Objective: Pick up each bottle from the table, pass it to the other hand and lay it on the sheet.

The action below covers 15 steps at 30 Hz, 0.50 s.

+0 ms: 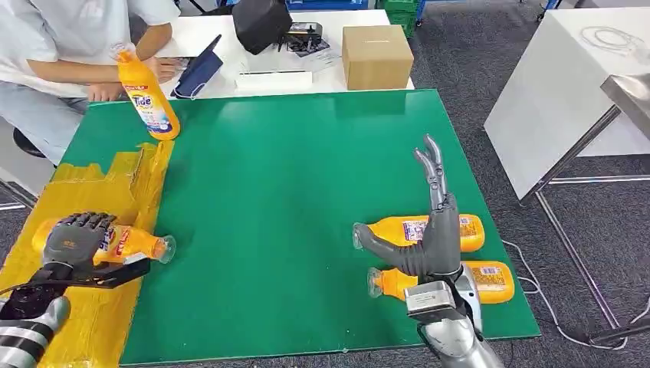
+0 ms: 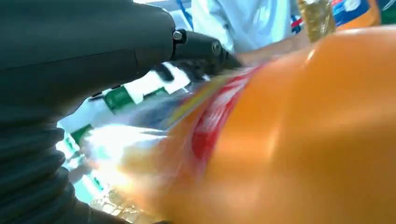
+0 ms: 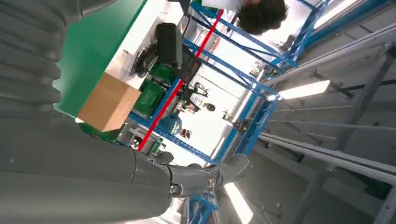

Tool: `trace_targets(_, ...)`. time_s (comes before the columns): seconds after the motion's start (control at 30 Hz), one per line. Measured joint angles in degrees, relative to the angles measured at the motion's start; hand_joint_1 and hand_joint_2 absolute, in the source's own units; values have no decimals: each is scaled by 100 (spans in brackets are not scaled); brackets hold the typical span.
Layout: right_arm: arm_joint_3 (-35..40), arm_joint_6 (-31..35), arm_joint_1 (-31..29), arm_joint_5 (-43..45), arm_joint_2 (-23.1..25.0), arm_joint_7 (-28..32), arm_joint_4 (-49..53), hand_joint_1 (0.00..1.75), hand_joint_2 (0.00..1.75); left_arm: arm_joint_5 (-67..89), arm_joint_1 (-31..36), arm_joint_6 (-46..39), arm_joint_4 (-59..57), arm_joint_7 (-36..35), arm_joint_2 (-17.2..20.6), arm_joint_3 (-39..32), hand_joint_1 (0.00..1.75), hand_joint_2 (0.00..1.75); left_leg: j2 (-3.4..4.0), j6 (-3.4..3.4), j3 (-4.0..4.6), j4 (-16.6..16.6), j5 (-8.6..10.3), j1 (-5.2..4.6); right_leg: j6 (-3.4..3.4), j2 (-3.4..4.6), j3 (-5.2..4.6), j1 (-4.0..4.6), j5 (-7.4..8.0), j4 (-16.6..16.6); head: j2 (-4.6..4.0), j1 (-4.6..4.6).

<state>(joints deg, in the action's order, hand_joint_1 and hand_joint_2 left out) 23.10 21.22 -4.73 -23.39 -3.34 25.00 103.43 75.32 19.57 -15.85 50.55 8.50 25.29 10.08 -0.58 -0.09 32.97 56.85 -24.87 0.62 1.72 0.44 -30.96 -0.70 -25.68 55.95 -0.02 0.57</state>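
So the robot's left hand [image 1: 77, 238] is wrapped over the top of an orange plastic detergent bottle with a clear cap [image 1: 126, 243], which is lying on its side right at the edge of the crinkly yellow sheet [image 1: 115, 172] taped along one side of the green counter [image 1: 291, 169]. Fingers are curled down around the body of it, and the left wrist camera is basically all orange bottle [image 2: 299, 140], but the hand is now letting go of it. Looks to me like the laying-down step for this one: the bottle seems to be on the sheet or just touching down, cap poking out over the green.

The right hand [image 1: 429, 222] is well away from the sheet, on the far side of the counter, fingers stretched out straight and thumb spread, holding nothing. It's hovering over two more orange bottles with clear caps lying side by side, the farther one [image 1: 418, 232] and the nearer one [image 1: 441, 282].

There's also an upright orange Tide bottle [image 1: 149, 96] just beyond the sheet's far end, with a seated person [image 1: 61, 46] right behind it.

My guess at what's next: the left hand finishes letting go, then the right hand closes on one of the pair below it.
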Motion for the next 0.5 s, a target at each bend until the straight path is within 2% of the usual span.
trace_targets(0.23, -20, -15, 0, 4, 0, 0, 0, 0, 175, -468, 17, 385, -17, 94, 120, 81, 0, 175, 1, 0, -6, 0, 0, -3, 0, 0, 6, -1, 0, 0, 0, 0)
trace_targets(0.5, -63, -66, -1, 0, 0, -31, 0, 0, 175, -909, 17, 430, 0, 155, 144, 105, 0, 175, 0, 0, -5, 0, 0, -3, 0, 0, 7, -1, 0, 0, 0, 0)
